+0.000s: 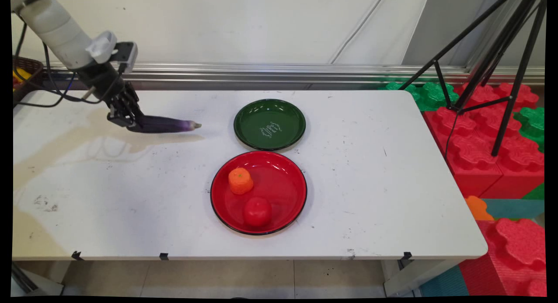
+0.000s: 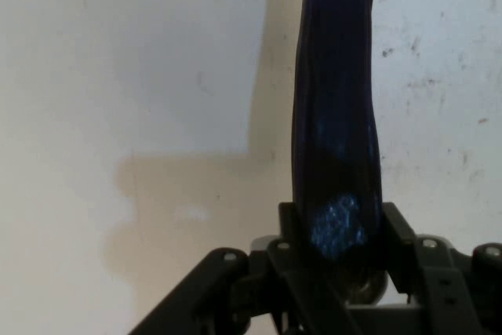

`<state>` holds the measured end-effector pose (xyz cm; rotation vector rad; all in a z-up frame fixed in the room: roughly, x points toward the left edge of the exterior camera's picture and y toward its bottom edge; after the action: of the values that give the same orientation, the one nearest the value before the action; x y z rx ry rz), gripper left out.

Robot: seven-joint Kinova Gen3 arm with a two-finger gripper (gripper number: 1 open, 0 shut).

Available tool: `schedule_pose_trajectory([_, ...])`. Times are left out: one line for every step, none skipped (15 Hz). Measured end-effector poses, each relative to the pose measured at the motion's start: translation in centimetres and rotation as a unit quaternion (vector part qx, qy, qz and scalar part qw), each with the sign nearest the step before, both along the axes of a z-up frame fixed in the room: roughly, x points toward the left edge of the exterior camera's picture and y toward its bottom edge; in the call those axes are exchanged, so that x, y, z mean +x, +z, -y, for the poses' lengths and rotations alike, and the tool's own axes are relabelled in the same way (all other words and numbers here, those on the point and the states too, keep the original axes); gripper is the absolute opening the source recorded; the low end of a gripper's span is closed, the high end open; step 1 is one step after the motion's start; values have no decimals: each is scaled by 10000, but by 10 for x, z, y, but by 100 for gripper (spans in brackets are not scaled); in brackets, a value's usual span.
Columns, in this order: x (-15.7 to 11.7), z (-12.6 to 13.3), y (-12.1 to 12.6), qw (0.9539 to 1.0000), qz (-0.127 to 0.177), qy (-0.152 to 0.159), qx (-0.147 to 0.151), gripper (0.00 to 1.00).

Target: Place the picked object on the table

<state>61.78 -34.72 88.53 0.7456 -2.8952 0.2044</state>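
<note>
Far left, the gripper (image 1: 126, 117) was clamped round the blunt end of the eggplant (image 1: 168, 124), fingers closed tight against its sides in the hand view, and the eggplant (image 2: 337, 115) stuck out level to the right, lifted well clear of the table (image 1: 370, 172) with its shadow beneath. Further right sat the green plate (image 1: 244, 133), bare, then nearer the camera the red plate (image 1: 292, 194), carrying an orange (image 1: 240, 180) and a tomato (image 1: 257, 211). The risk, as I read it: held by one end only, the long eggplant could droop or twist loose, and its free tip could clip a plate rim. White lettering marked the green plate's middle, too small to read
</note>
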Motion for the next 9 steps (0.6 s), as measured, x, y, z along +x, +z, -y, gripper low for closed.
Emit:
schedule_pose_trajectory([0, 1, -4, 10000, 0, 18, 17, 0])
schedule_pose_trajectory([0, 1, -10, 10000, -4, 43, 43, 0])
schedule_pose_trajectory([-1, 2, -14, 10000, -8, 64, 55, 0])
schedule_pose_trajectory([-1, 3, -19, 9999, -16, 97, 71, 0])
schedule_pose_trajectory([-2, 4, -23, 9999, -25, 114, 77, 0])
schedule_pose_trajectory([-2, 5, -27, 9999, -39, 140, 84, 0])
schedule_pose_trajectory([-3, 5, -30, 9998, -54, 154, 87, 0])
schedule_pose_trajectory([-4, 6, -33, 9998, -78, 172, 91, 0])
schedule_pose_trajectory([-4, 7, -35, 9997, -95, 181, 91, 0])
